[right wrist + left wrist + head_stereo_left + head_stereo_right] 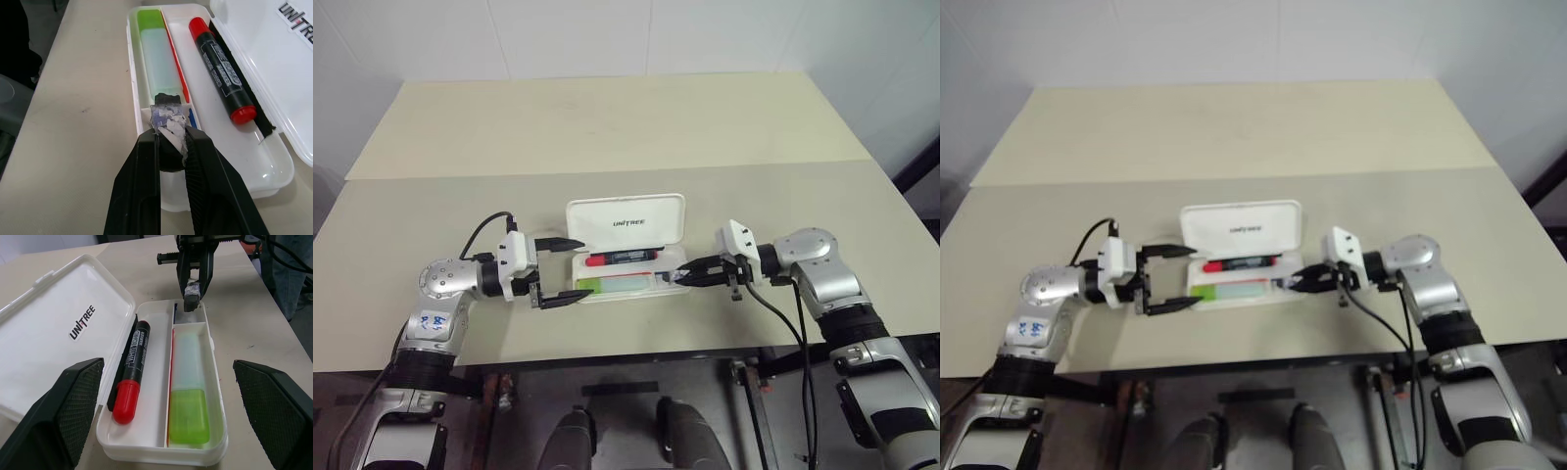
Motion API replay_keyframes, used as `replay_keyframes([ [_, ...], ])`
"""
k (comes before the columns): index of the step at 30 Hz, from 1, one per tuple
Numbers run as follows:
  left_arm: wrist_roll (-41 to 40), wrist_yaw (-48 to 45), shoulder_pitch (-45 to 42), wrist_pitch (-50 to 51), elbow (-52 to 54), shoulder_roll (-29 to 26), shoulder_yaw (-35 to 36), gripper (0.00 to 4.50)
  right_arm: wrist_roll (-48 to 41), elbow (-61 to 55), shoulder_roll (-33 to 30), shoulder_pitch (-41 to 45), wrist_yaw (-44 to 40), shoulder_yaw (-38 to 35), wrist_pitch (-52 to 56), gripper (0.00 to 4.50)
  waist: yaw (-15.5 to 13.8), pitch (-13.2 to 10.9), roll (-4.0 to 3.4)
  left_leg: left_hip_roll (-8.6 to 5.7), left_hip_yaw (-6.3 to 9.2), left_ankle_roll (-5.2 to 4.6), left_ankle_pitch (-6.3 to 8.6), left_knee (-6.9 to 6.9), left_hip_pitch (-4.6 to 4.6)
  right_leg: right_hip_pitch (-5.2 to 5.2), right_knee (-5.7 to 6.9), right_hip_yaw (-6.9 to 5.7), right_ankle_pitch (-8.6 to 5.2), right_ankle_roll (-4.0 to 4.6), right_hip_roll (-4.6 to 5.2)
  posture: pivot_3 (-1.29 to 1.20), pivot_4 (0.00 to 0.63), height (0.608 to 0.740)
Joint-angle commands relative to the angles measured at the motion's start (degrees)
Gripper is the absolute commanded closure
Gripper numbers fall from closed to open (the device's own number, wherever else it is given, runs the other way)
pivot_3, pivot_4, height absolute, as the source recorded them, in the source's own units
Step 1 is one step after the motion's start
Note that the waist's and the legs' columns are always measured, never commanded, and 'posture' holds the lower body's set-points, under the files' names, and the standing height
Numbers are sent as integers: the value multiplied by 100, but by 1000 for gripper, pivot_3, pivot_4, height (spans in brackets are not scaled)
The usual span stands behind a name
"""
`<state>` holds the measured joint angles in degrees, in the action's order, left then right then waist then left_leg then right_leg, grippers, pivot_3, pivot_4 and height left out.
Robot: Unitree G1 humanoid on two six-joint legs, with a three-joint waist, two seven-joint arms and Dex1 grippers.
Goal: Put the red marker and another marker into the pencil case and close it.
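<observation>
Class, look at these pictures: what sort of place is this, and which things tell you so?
Probably a robot test room or lab: a plain beige table against bare white walls, with just one open pencil case laid out for the robot's arms.

The head pair looks forward and down from well above the table (607, 117). Each wrist camera sits close, facing the open pencil case (161, 440) from opposite ends, three and nine o'clock.

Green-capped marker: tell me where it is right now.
The green-capped marker lies in the open pencil case, in the compartment away from the lid, beside the red marker, with the right gripper at its barrel end.
</observation>
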<state>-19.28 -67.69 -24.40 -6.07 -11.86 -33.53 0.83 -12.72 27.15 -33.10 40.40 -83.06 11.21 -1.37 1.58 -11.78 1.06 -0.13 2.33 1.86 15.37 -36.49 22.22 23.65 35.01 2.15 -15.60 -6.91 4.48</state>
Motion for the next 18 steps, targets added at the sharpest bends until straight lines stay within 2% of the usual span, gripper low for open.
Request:
replay_keyframes([
  [1,-50,15,-51,1,173,-57,73,0,-24,-5,103,163,21,-96,-70,2796,2,0,0,0,0,0,0,0,0,0,1,0,0,0,0,0,150,740],
  [8,-46,35,-74,9,173,-90,100,0,75,51,137,250,13,-131,-279,181,-2,0,0,0,0,1,0,0,0,1,2,0,0,0,0,0,150,740],
  [9,-46,45,-73,10,176,-91,105,0,29,-55,136,276,38,-176,-264,47,-2,0,0,0,0,1,0,0,0,1,2,0,0,0,0,0,150,740],
  [18,-128,44,13,66,220,-188,234,0,-549,-1479,-171,-249,425,-761,442,47,-16,-1,-1,1,3,2,0,0,1,2,1,-1,0,0,0,0,150,740],
])
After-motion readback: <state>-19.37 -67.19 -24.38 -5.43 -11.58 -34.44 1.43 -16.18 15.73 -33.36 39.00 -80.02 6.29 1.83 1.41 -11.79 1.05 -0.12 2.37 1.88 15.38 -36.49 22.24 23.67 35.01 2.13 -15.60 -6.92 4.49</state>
